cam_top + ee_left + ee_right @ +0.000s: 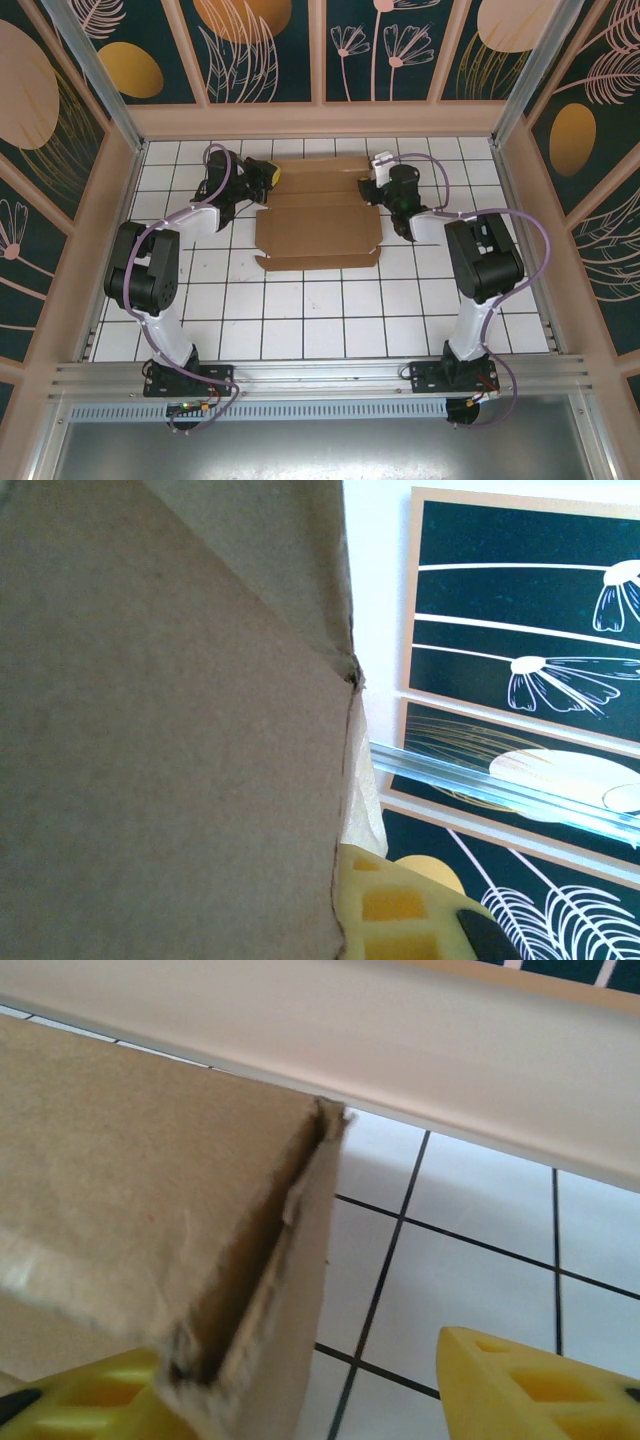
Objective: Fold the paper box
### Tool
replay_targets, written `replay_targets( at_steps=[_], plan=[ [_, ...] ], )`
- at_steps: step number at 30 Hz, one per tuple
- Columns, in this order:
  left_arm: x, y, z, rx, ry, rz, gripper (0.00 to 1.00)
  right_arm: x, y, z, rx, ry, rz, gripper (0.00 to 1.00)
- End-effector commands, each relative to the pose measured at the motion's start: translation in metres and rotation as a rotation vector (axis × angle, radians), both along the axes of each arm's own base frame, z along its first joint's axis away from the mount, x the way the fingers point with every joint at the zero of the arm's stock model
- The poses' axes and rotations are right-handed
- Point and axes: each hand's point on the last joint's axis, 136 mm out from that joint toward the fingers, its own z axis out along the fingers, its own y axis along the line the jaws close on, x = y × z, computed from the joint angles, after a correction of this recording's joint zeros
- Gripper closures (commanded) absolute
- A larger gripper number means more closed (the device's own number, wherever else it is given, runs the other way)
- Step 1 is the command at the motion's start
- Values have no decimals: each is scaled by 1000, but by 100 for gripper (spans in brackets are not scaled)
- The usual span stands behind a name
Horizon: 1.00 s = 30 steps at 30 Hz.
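The paper box (318,235) is a brown cardboard blank lying mid-table, its far panels raised between the two grippers. My left gripper (268,178) is at the box's far left corner. In the left wrist view the cardboard (170,740) lies tight against one yellow finger (395,905), the other finger is hidden behind it, and the gripper is shut on the box. My right gripper (368,188) is at the far right corner. It (300,1360) stands open, with the folded cardboard corner (250,1260) resting against its left finger (100,1385) and bare tile before the right finger (520,1380).
The white tiled table (320,320) lies between the box and the arm bases. The beige back wall ledge (320,118) runs close behind the box. Patterned enclosure panels close in both sides, and an aluminium rail (320,375) crosses the near edge.
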Motion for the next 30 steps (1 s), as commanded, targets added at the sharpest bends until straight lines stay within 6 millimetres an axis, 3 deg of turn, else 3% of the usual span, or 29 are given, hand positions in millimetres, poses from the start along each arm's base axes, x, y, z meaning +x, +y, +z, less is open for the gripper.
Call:
replay_targets(
  at_steps=[1, 6, 12, 18, 21, 23, 30],
  plan=[
    [-3, -1, -9, 14, 41, -24, 100, 9, 13, -11, -69, 22, -3, 45],
    [-3, -2, -2, 21, 34, -36, 100, 23, 13, -27, -71, 97, -86, 62],
    [-5, -2, -4, 25, 36, -33, 100, 23, 11, -31, -52, 95, -130, 88],
    [-11, -3, -6, 9, 32, -37, 100, 16, 9, -26, -45, 78, -154, 86],
    [-16, -8, -4, -2, 27, -64, 100, 8, 10, -22, -10, 76, -135, 77],
    [-19, -9, -4, -4, 28, -67, 98, 4, 10, -19, 10, 77, -121, 76],
    [-26, -12, 0, -46, 2, -90, 91, 4, 8, -19, 23, 76, -116, 86]
  ],
)
